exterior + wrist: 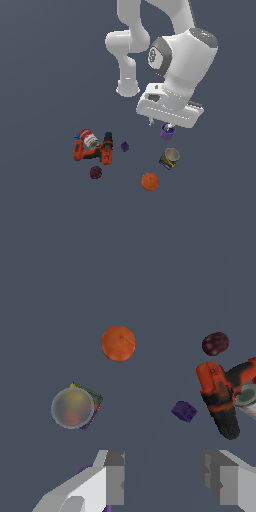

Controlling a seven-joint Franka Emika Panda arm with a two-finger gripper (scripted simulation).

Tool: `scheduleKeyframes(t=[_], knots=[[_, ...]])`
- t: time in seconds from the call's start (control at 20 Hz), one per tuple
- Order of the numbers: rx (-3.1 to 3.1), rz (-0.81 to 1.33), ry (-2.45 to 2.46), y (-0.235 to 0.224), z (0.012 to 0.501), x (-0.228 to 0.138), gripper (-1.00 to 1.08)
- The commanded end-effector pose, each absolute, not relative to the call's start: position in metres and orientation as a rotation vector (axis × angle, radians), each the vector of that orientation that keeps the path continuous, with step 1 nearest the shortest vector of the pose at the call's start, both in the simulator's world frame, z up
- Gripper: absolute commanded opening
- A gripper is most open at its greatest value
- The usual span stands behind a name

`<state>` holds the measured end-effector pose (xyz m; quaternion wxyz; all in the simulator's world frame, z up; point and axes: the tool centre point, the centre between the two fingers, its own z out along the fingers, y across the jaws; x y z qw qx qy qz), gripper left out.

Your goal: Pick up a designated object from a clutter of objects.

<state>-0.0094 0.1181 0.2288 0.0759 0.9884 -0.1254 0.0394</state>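
hand (168, 125) poised just above the purple cup (167, 131), low over the grey worktop (50, 215). fingers (114, 476) spread wide in the wrist view, a clear gap of bare worktop between them, nothing held. cup standing upright, rim up, directly beneath the hand in the exterior view; only a sliver of purple (85, 470) peeping past one finger in the wrist view, so not centred between the jaws but off to one finger's side, perhaps outside it; hard to tell exactly. no long axis to worry about: round, tapered, same from any side. striped can (170, 158) lying just beyond the cup toward the exterior view's bottom, near but apart; orange ball (149, 181) further on; tiny purple lump (124, 146) off to the exterior view's left, then the drill (95, 149) with the red-labelled can (88, 137) against it, and the dark red ball (95, 172) below those, all well apart from the cup. by judgement: approach step, grasp not yet made; likely needs a small sideways shift to bring the cup between the fingers before descending, else one finger may land on the thin rim and tip it.
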Motion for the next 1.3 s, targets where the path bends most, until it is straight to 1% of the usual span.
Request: scheduleKeyframes(t=[0.0,0.6,1.25], knots=[[2.947,0.133,-0.402,0.128,0.219,-0.014,0.28],[2.889,0.211,-0.505,0.178,0.172,-0.041,0.28],[2.863,0.292,-0.596,0.229,0.125,-0.084,0.28]])
